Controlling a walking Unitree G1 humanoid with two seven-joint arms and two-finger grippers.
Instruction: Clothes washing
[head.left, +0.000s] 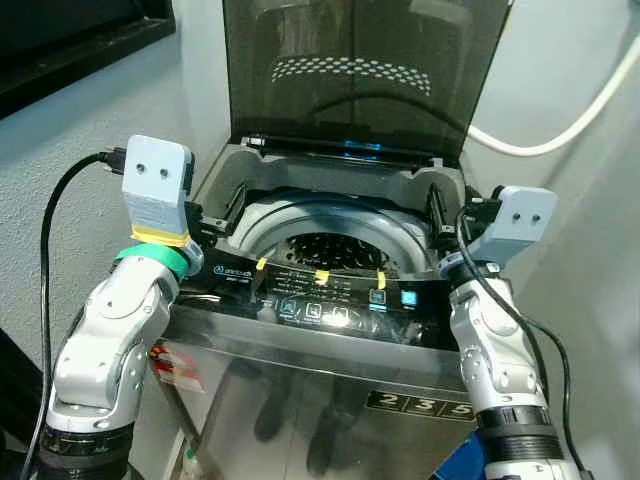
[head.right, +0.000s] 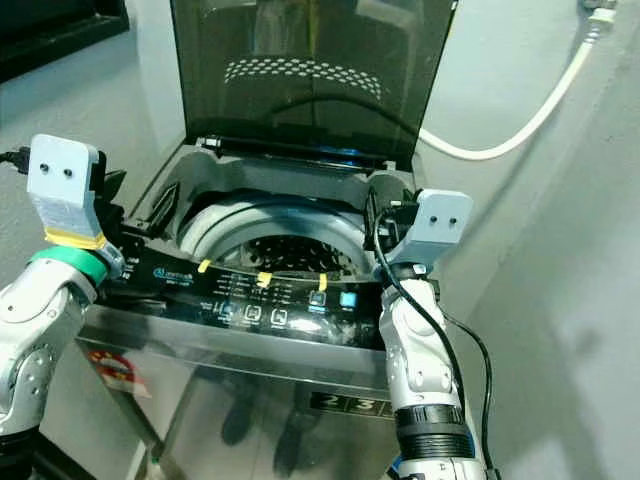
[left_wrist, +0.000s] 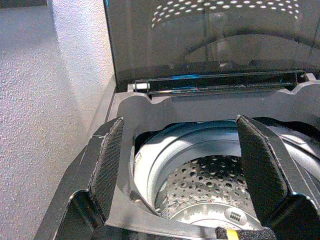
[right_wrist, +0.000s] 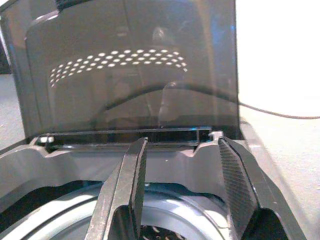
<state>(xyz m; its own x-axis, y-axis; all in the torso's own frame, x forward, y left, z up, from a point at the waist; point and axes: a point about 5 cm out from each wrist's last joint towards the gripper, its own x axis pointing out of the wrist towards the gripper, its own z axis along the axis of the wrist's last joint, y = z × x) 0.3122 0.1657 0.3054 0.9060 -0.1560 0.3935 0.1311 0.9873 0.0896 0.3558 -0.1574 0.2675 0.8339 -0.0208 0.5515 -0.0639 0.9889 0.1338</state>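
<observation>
Left gripper (left_wrist: 182, 175): fingers spread wide, holding nothing, up at the left front corner of the washing machine (head.left: 330, 300).
Right gripper (right_wrist: 187, 192): fingers apart too, holding nothing, at the right side of the opening.
Drum (left_wrist: 210, 185): round and full of holes, down below and ahead of both grippers.
Lid (head.left: 360, 70): dark, standing straight up behind the grippers.
Hose (head.left: 560, 125): white, on the wall past the right gripper.
</observation>
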